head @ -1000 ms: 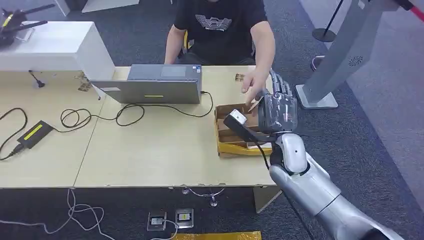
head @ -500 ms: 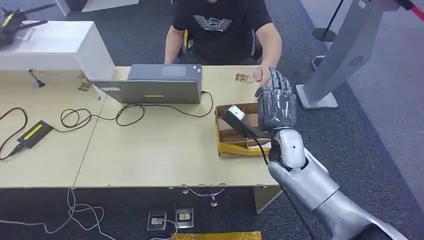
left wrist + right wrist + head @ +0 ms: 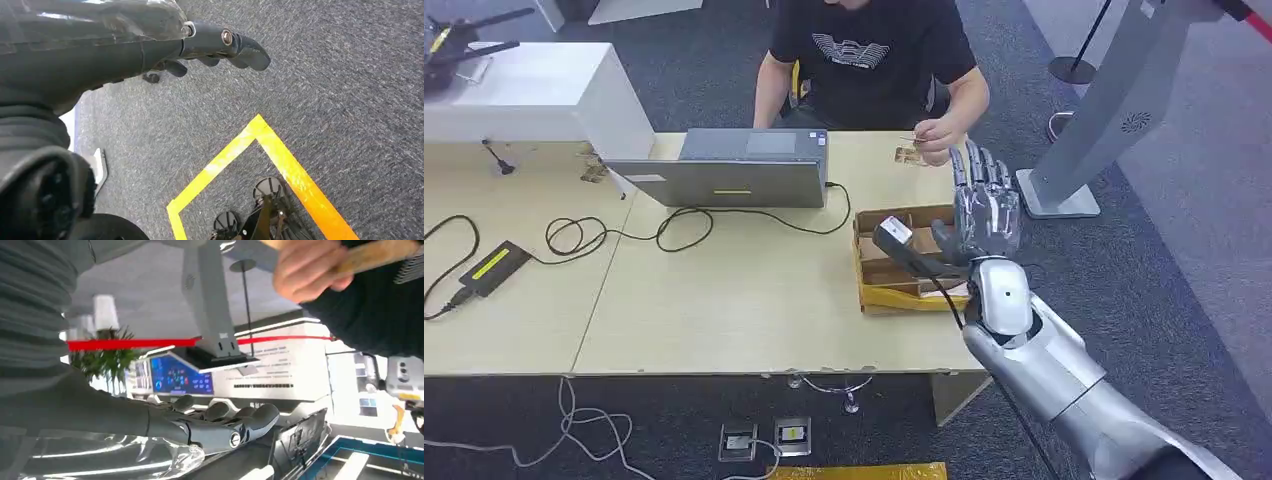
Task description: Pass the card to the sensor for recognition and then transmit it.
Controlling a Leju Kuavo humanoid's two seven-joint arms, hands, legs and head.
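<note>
One thin tan card (image 3: 911, 139) being pinched in the person's hand (image 3: 937, 135) at the far edge of the pale wooden table (image 3: 724, 290), right of the grey laptop (image 3: 729, 180). Silver right hand (image 3: 984, 205) hovering upright over the right end of the open brown cardboard box (image 3: 894, 262), fingers (image 3: 980, 172) spread and straight, holding nothing, just near of the person's hand. Dark left hand (image 3: 200, 47) hanging over grey carpet (image 3: 325, 75) with yellow tape (image 3: 280, 160), fingers lightly curled, gripping nothing. Black cables (image 3: 684, 225) looping across the tabletop.
</note>
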